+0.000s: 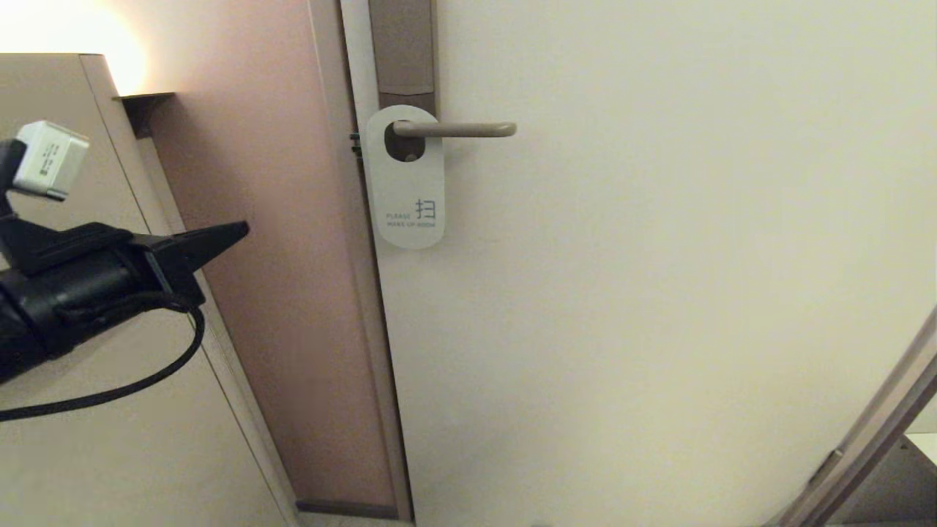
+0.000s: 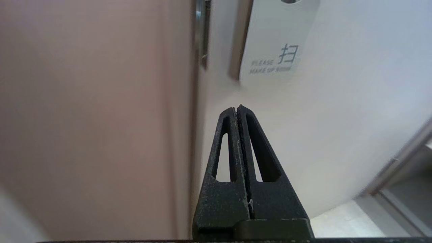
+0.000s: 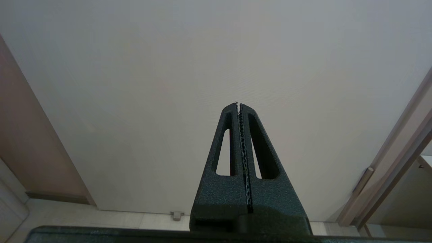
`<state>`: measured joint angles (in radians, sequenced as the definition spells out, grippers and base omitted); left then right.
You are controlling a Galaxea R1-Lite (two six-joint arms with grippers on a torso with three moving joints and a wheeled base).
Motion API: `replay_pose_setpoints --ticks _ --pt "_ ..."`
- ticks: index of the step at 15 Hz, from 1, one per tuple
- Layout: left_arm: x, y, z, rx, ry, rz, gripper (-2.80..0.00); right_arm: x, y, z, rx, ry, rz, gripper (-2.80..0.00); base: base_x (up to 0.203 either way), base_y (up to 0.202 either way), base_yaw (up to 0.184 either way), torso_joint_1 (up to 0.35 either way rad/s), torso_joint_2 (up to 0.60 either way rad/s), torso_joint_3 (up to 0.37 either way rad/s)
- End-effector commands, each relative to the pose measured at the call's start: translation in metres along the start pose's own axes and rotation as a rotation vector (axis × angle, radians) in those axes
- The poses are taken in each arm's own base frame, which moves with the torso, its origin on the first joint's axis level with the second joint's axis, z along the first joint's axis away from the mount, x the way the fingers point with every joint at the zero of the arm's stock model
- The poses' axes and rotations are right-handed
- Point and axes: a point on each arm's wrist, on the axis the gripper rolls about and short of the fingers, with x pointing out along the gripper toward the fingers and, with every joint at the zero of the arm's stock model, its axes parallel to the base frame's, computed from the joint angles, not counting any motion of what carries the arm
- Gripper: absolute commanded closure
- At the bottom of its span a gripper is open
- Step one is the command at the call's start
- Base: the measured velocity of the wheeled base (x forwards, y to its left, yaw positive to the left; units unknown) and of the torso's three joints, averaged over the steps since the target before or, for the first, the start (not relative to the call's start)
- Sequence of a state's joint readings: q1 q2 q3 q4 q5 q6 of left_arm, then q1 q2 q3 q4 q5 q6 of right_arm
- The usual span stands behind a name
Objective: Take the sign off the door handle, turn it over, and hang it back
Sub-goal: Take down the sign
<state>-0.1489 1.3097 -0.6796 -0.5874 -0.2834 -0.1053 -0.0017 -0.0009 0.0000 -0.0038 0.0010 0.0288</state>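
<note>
Head view: sign (image 1: 405, 179) hangs on door handle (image 1: 454, 129), white face out.

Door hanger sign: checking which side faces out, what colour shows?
White face of the oblong door-hanger sign, grey lettering; head view shows it best.

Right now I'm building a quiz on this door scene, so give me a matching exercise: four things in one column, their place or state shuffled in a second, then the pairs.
Things:
1. sign
2. door handle
3. left claw
4. right claw

States:
A. shut, empty, raised to the left of the door edge, at the sign's level
B. hangs by its oval hole, white "MAKE UP ROOM" face outward
C. level lever pointing right from the lock plate
D. shut, empty, facing bare door low down

Pairs: 1-B, 2-C, 3-A, 4-D
</note>
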Motion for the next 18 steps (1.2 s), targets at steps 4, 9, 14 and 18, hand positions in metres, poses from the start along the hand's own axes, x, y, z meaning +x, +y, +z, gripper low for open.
replay_pose_setpoints --ticks 4,9,14,18 --pt "0.049 0.012 0.001 -0.053 0.041 -0.084 0.0 0.0 0.0 0.0 0.0 0.0 0.001 0.0 0.0 0.0 0.0 0.0 0.0 0.0" --pt "0.063 0.014 0.001 -0.07 0.06 -0.192 0.0 0.0 0.0 0.0 0.0 0.0 0.001 0.0 0.0 0.0 0.0 0.0 0.0 0.0" --pt "0.075 0.025 0.002 -0.108 0.077 -0.274 0.0 0.0 0.0 0.0 0.0 0.0 0.001 0.0 0.0 0.0 0.0 0.0 0.0 0.0" --pt "0.083 0.036 -0.001 -0.106 0.076 -0.358 0.0 0.0 0.0 0.0 0.0 0.0 0.001 0.0 0.0 0.0 0.0 0.0 0.0 0.0"
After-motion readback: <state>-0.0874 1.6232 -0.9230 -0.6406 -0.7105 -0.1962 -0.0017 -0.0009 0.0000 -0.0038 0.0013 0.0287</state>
